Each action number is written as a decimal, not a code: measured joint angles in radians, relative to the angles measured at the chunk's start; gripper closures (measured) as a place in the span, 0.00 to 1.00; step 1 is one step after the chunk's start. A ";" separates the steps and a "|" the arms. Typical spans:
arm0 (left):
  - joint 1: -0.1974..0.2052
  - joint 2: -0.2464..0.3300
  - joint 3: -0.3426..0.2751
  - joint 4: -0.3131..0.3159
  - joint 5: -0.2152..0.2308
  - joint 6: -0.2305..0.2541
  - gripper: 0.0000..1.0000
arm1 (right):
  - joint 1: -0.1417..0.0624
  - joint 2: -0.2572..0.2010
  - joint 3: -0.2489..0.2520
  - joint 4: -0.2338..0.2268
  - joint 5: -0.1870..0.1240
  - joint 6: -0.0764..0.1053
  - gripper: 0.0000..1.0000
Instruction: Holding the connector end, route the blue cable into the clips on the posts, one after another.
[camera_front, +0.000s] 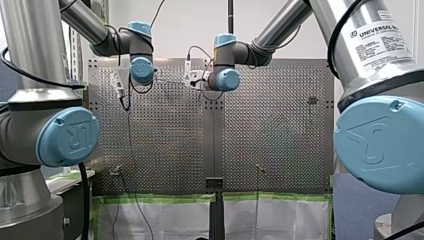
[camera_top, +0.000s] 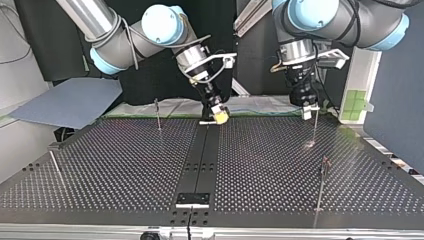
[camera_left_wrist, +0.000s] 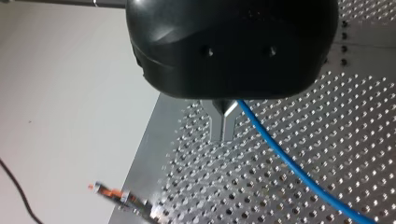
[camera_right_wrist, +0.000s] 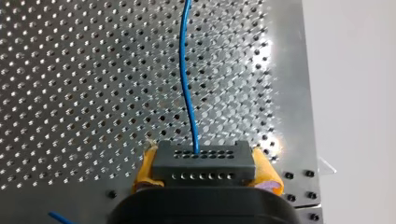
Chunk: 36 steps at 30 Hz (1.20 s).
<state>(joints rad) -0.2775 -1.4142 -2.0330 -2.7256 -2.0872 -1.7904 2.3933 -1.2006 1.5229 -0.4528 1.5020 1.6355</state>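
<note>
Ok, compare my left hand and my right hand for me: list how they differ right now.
My left hand has bare, narrow metal fingers; my right hand has wide yellow pads. My left hand pinches the thin blue cable itself; my right hand clamps the dark connector block from which the cable leaves. Shared: black bodies, both shut, both over the perforated table.

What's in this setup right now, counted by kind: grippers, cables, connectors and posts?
grippers: 2, my left gripper and my right gripper
blue cable: 1
connector: 1
posts: 4, counting the thin one right under my left gripper
total: 8
</note>
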 joint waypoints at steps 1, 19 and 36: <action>0.009 0.001 0.001 -0.001 0.009 -0.001 1.00 | 0.001 0.000 -0.006 0.005 -0.001 0.000 1.00; 0.165 0.005 0.090 -0.066 0.137 0.000 1.00 | 0.002 0.002 -0.109 0.044 -0.024 0.033 1.00; 0.199 -0.007 0.169 -0.091 0.176 -0.007 1.00 | 0.006 0.016 -0.201 0.068 -0.045 0.054 1.00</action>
<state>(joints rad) -0.0790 -1.4213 -1.8637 -2.8165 -1.9107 -1.7979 2.3996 -1.1844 1.3220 -0.3853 1.4569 1.6893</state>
